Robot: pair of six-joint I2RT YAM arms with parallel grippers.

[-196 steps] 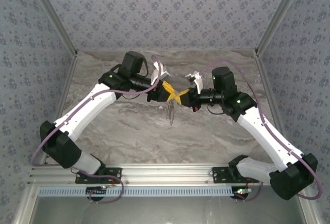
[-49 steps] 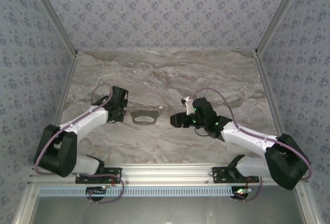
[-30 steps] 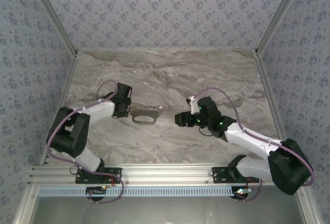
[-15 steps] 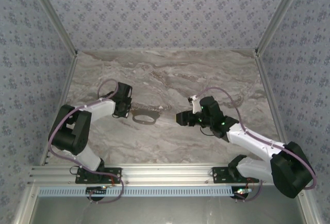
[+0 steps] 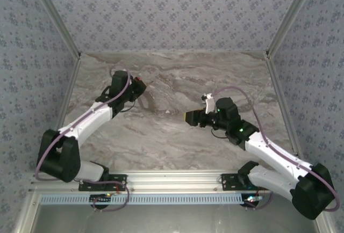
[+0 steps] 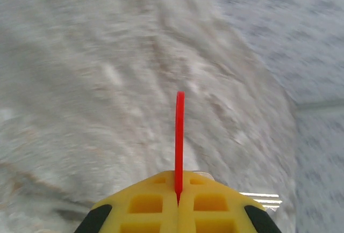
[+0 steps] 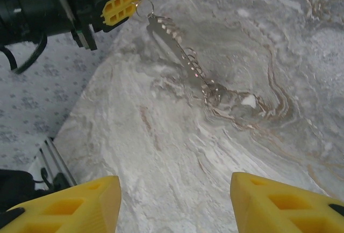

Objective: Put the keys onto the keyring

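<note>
Left wrist view, my left gripper (image 6: 178,187) pinched tight on the red key (image 6: 179,131), edge-on, pointing to 12 o'clock, right wrist view, keyring (image 7: 180,58) trailing from those fingers, long axis 11 to 5 o'clock over the marble table (image 7: 279,45), my right gripper (image 7: 174,195) spread wide, holding nothing.

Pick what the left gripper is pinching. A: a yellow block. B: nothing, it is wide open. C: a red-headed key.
C: in the left wrist view the left gripper is shut on the key, whose thin red head stands edge-on between its tips.
</note>
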